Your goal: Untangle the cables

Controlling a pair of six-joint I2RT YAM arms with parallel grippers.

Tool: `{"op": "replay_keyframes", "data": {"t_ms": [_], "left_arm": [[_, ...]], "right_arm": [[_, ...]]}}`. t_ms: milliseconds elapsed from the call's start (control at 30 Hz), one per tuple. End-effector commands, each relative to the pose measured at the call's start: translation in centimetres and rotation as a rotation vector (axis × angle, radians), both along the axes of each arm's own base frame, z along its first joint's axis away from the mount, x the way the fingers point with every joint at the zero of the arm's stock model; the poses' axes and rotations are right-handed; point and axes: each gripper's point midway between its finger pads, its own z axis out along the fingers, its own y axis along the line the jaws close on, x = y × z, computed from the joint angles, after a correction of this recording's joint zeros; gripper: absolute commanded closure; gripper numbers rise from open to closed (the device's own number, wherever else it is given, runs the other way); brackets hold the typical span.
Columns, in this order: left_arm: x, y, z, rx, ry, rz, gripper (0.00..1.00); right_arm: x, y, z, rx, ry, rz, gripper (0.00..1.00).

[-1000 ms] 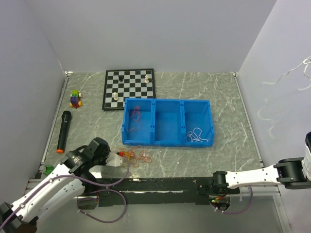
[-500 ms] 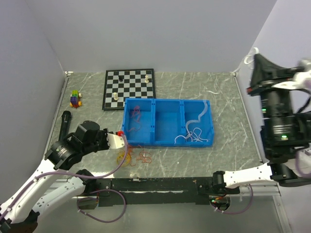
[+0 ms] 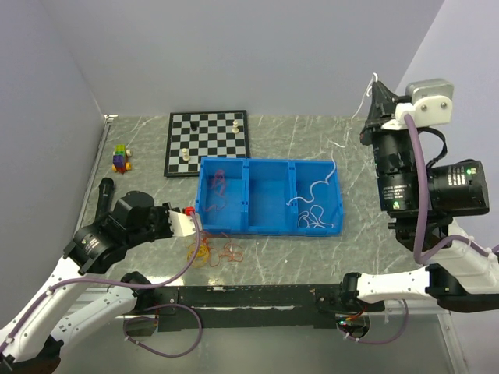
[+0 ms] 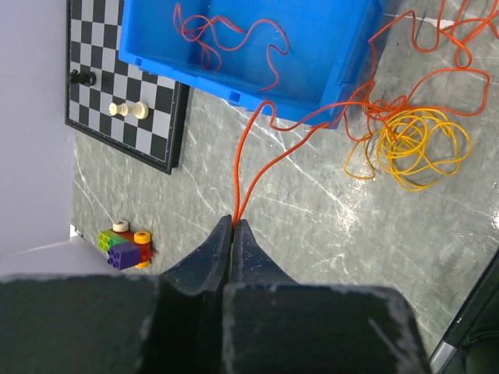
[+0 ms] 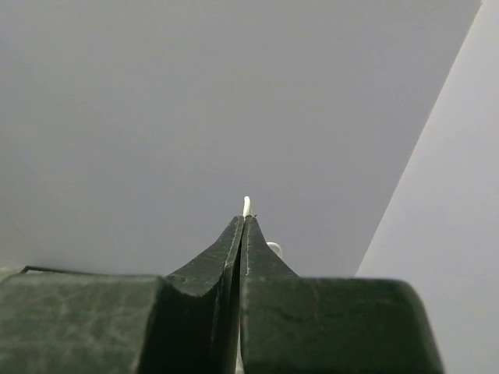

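Note:
My left gripper [image 3: 192, 221] is shut on an orange cable [image 4: 248, 148], held above the table just left of the blue bin [image 3: 269, 163]. The orange cable runs from my gripper [image 4: 234, 223] to a tangle with a yellow coil [image 4: 409, 144] in front of the bin, seen from above as a small heap [image 3: 214, 251]. A red cable [image 3: 217, 191] lies in the bin's left compartment. My right gripper [image 3: 376, 82] is raised high at the right, shut on a white cable [image 3: 313, 192] that hangs down into the right compartment. Its end pokes past the jaws [image 5: 246, 206].
A chessboard [image 3: 207, 142] with a few pieces lies behind the bin. Toy blocks [image 3: 121, 158] sit at the far left. A black stick with an orange tip [image 3: 102, 195] lies by the left wall, partly behind my left arm. The bin's middle compartment holds nothing.
My right arm has moved inward from the right, still high, bringing the white cable to the bin. My left gripper has lifted and moved back with the orange cable.

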Motion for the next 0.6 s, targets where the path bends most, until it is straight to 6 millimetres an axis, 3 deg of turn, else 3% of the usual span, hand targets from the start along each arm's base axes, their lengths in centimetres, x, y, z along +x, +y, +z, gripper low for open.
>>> {"op": "replay_keyframes", "data": {"t_ms": [0, 200, 400, 567], "left_arm": [[0.1, -0.5, 1.4, -0.045, -0.024, -0.01, 0.99], [0.3, -0.6, 2.0, -0.044, -0.039, -0.012, 0.99], [0.4, -1.0, 5.0, -0.088, -0.073, -0.021, 0.99], [0.4, -1.3, 4.3, -0.083, -0.037, -0.027, 0.99]], "right_arm": [[-0.6, -1.5, 3.0, 0.081, -0.06, 0.026, 1.0], [-0.7, -2.1, 4.5, 0.078, -0.077, 0.009, 1.0], [-0.6, -2.5, 4.3, 0.073, -0.08, -0.009, 1.0], [-1.4, -3.9, 6.9, 0.126, -0.116, 0.007, 1.0]]}}
